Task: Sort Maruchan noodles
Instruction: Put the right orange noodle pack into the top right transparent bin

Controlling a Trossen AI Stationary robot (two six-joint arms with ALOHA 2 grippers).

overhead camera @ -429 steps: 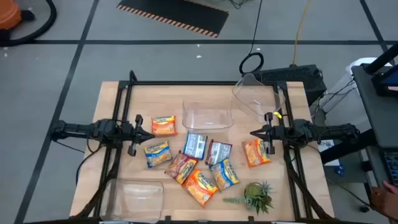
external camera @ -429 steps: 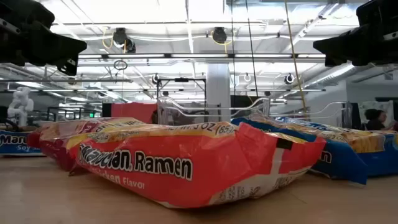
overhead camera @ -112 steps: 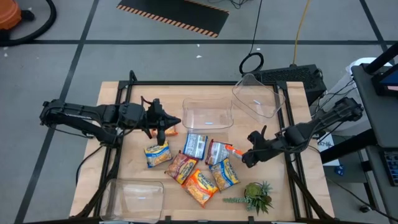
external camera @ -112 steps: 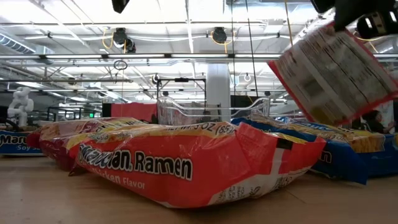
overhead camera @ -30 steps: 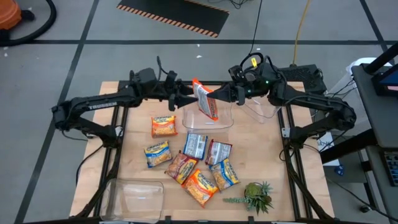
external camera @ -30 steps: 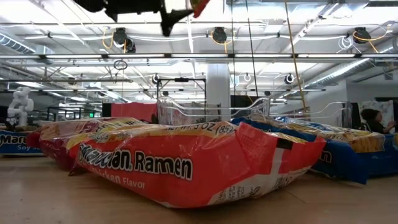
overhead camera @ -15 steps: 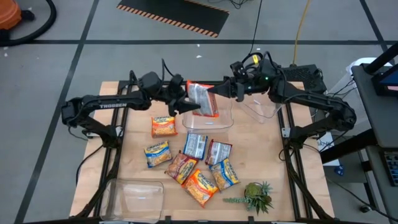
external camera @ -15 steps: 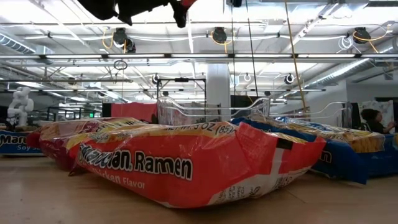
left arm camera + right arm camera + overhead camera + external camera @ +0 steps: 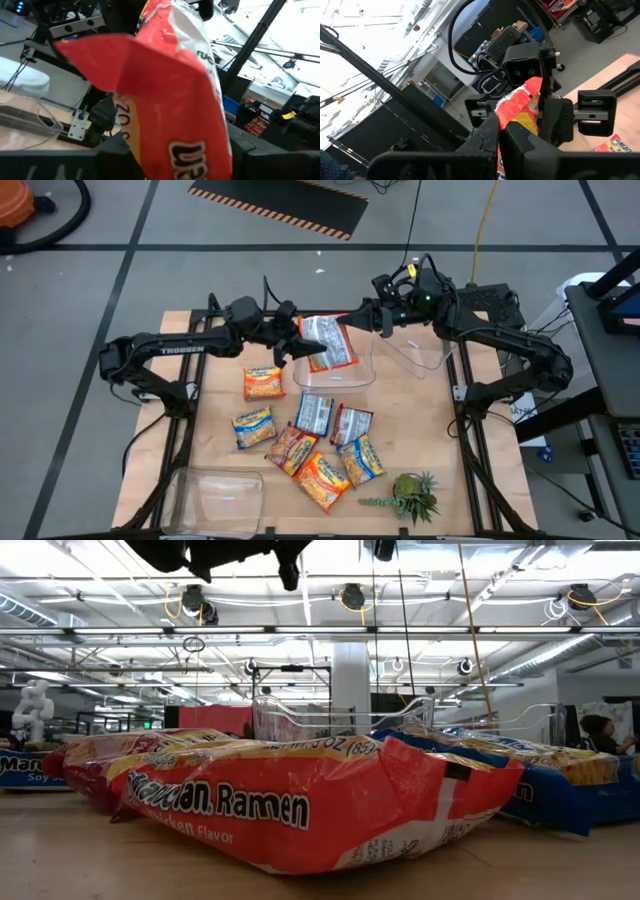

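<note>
Tilted flatter now, packet [image 9: 327, 343] spans between both clamping grippers [image 9: 296, 346] [image 9: 357, 320].

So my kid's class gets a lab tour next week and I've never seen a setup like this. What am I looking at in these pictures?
These are two robot arms working at a wooden table, sorting ramen packets. One picture looks straight down on the table, one sits at table height, and two come from cameras on the arms' wrists. Over the clear bin at the back of the table, the two arms meet at one orange packet. The right gripper is shut on its edge, and the left gripper has the packet between its fingers. Seven more packets lie loose on the table, along with a small green plant and two other clear bins.
</note>
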